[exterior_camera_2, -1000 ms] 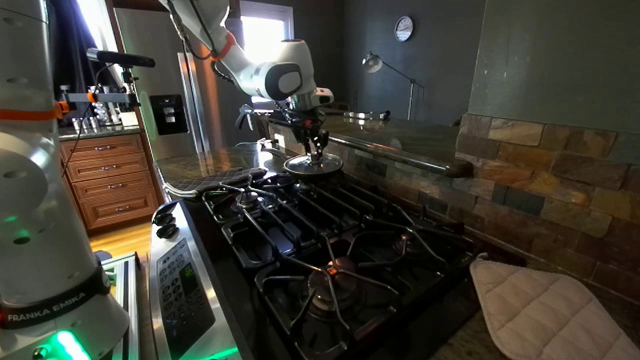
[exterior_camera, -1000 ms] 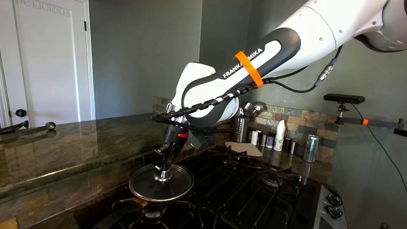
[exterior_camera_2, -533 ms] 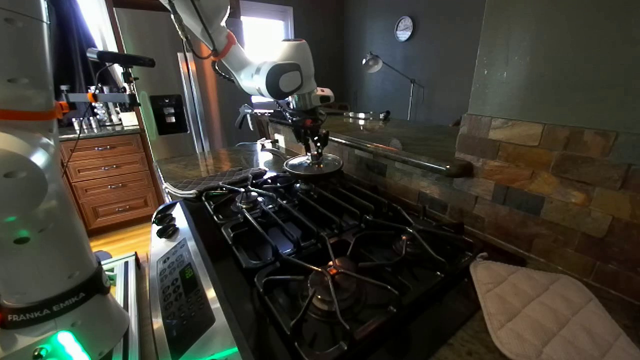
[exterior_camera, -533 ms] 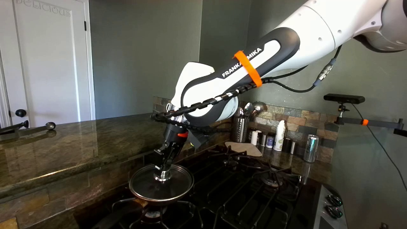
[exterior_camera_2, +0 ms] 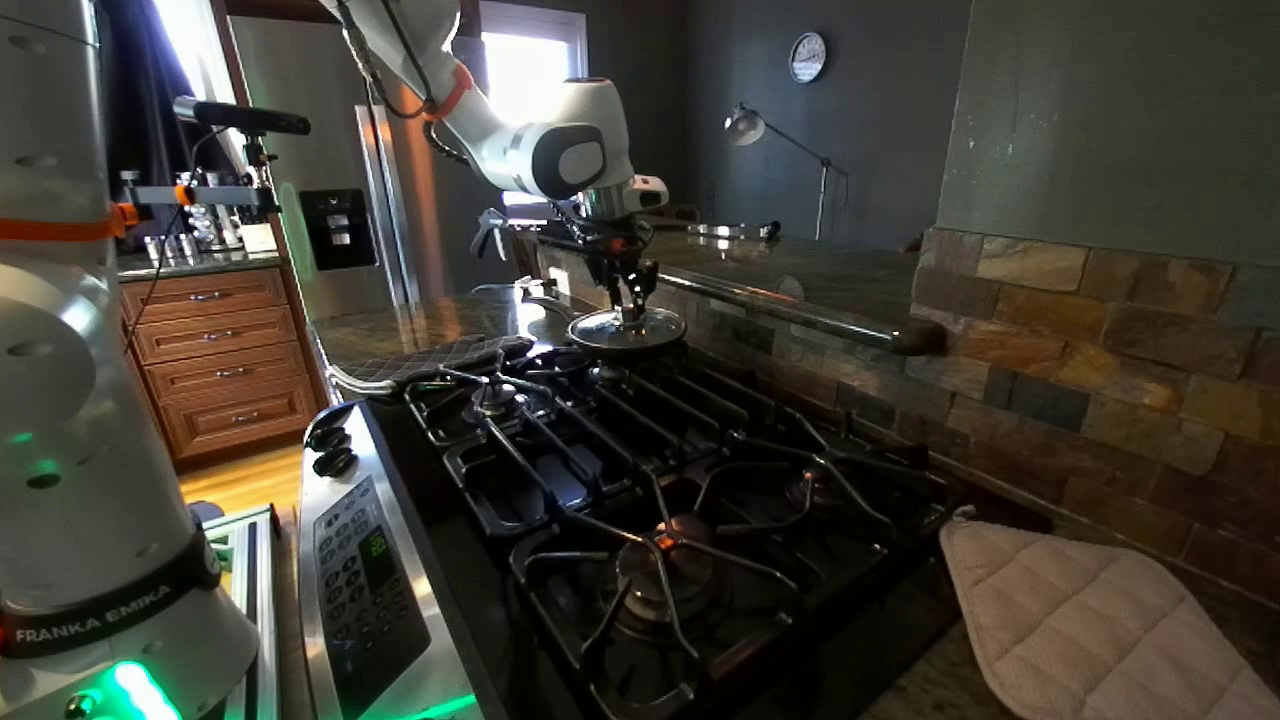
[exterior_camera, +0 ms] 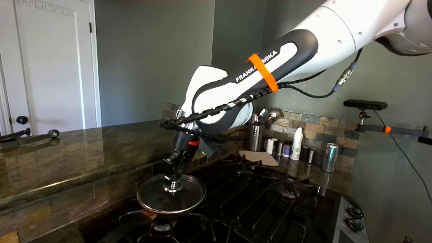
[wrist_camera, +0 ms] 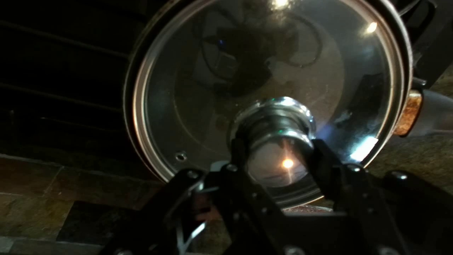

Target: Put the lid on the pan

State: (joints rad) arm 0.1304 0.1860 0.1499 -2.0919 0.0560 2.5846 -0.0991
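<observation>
The glass lid (exterior_camera: 187, 199) with its metal rim lies level over the pan, whose dark handle (exterior_camera: 126, 227) points to the lower left. In the wrist view the lid (wrist_camera: 194, 120) lies centred over the pan, and the handle (wrist_camera: 437, 111) is at the right. The lid looks seated, but rim contact all round cannot be told. My gripper (wrist_camera: 277, 143) is shut on the lid's shiny knob (wrist_camera: 276, 163), a finger on each side. The gripper also shows in both exterior views (exterior_camera: 173, 179) (exterior_camera_2: 628, 305), above the lid (exterior_camera_2: 600, 335). The pan's inside shows only through the glass.
Black stove grates (exterior_camera: 256, 209) spread beside the pan. A raised stone ledge (exterior_camera: 87, 162) runs close behind it. Steel utensil canister (exterior_camera: 255, 138), bottles and a can (exterior_camera: 330, 157) stand at the far counter. A pale pot holder (exterior_camera_2: 1100, 610) and a dark quilted mat (exterior_camera_2: 450, 360) flank the stove.
</observation>
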